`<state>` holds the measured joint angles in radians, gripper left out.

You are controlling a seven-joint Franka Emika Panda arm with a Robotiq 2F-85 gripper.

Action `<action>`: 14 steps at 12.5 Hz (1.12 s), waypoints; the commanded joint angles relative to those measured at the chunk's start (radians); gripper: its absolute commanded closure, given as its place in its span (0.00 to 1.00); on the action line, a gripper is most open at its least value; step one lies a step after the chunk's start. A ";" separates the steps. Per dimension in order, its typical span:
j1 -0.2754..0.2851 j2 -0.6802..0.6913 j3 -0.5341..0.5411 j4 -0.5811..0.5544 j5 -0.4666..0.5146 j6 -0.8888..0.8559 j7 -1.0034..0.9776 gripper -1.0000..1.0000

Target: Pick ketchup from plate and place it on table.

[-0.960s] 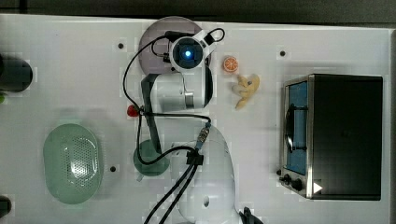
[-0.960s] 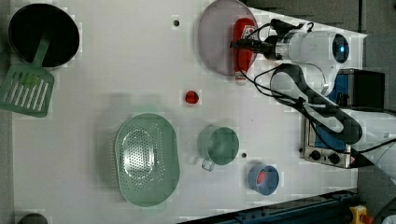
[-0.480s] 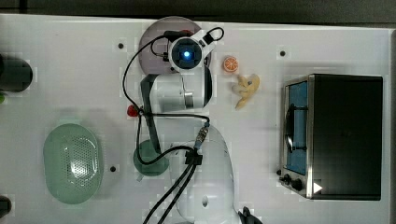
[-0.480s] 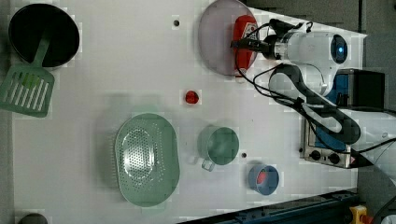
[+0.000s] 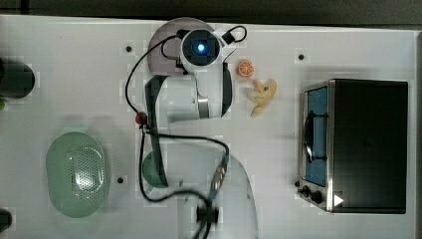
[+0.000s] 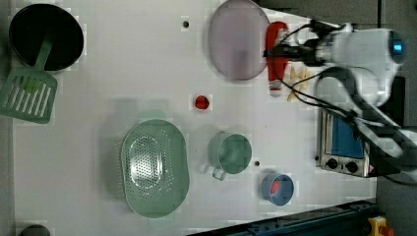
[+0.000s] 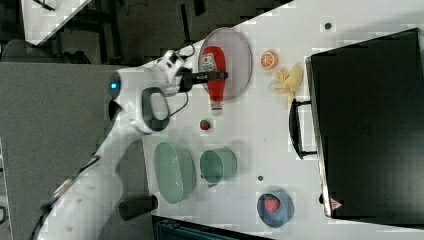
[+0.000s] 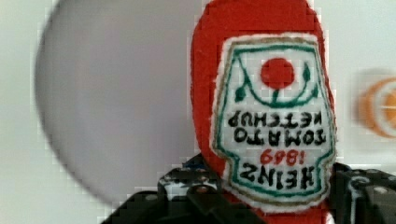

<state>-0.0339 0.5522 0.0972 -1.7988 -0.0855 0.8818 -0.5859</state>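
Lifted off the plate [image 6: 238, 46], the ketchup [image 6: 275, 56] sits between clamped fingers [image 8: 196, 193].

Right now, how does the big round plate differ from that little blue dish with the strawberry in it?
The plate is large, flat and pale mauve; the blue dish is small, deeper and blue. The plate sits at the table's far end, at the left view's top, beside the gripper, which holds the ketchup; the dish stands near the opposite edge. The dish holds a strawberry; the plate's surface looks bare in the left view. Both are round.
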 commanded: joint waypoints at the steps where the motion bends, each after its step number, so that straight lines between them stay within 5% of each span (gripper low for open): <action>1: -0.017 -0.197 -0.002 -0.040 -0.005 -0.073 -0.010 0.39; 8: -0.043 -0.458 -0.022 -0.319 0.002 -0.190 0.005 0.39; 14: -0.058 -0.440 -0.064 -0.465 0.061 -0.172 0.124 0.39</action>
<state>-0.0806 0.1157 0.0379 -2.2637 -0.0471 0.6978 -0.5322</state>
